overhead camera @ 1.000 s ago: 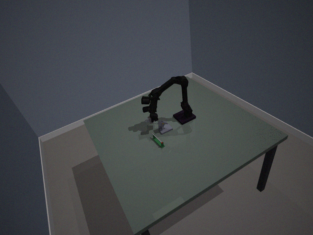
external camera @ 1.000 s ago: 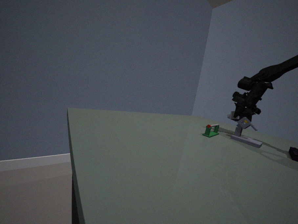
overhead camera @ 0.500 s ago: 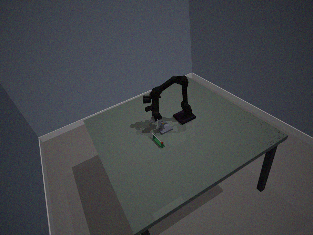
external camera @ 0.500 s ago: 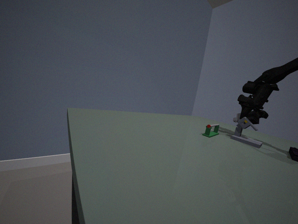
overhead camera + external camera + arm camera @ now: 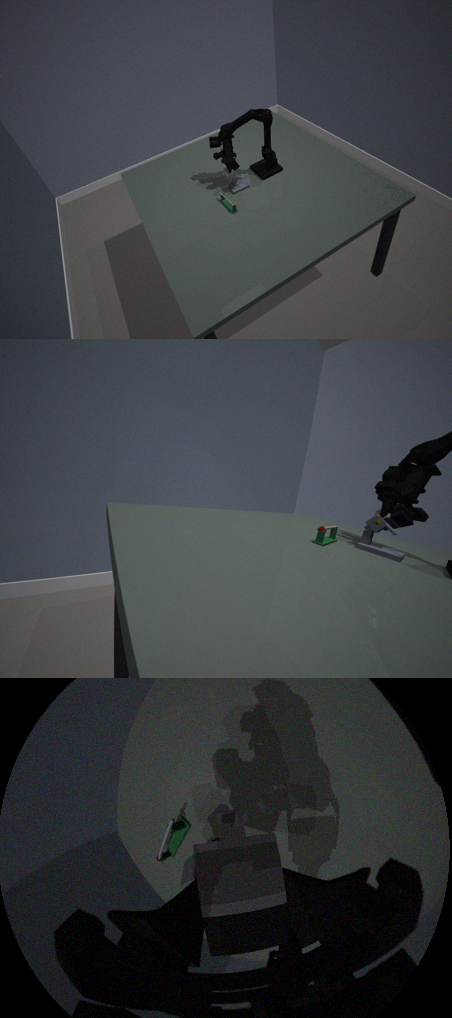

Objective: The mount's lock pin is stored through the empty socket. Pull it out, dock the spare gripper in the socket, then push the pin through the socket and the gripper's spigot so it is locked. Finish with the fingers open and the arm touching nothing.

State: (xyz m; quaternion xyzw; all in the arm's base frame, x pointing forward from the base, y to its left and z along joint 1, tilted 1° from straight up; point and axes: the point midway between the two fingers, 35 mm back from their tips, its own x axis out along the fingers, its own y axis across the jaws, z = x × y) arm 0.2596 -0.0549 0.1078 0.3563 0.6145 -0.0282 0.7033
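My gripper (image 5: 230, 170) (image 5: 235, 871) is shut on the spare gripper (image 5: 225, 171) (image 5: 240, 870), a grey block held above the table. Its narrower spigot (image 5: 233, 832) points away from my fingers, with a dark hole near its end. The grey mount (image 5: 241, 188) (image 5: 380, 551) stands beside and below my gripper. Its tilted socket (image 5: 372, 524) has a yellow mark; the spare gripper is close behind it in the exterior view, mostly hidden. I cannot tell whether they touch. The pale pin (image 5: 226, 199) (image 5: 331, 527) (image 5: 166, 839) with a red head lies across the green rack (image 5: 226, 205) (image 5: 323, 543) (image 5: 179, 839).
The green rack stands close to the mount, toward the top camera. The arm's dark base (image 5: 266, 170) stands on the green table (image 5: 292, 226) (image 5: 219, 594) behind the mount. The far table edge lies beyond the rack and mount.
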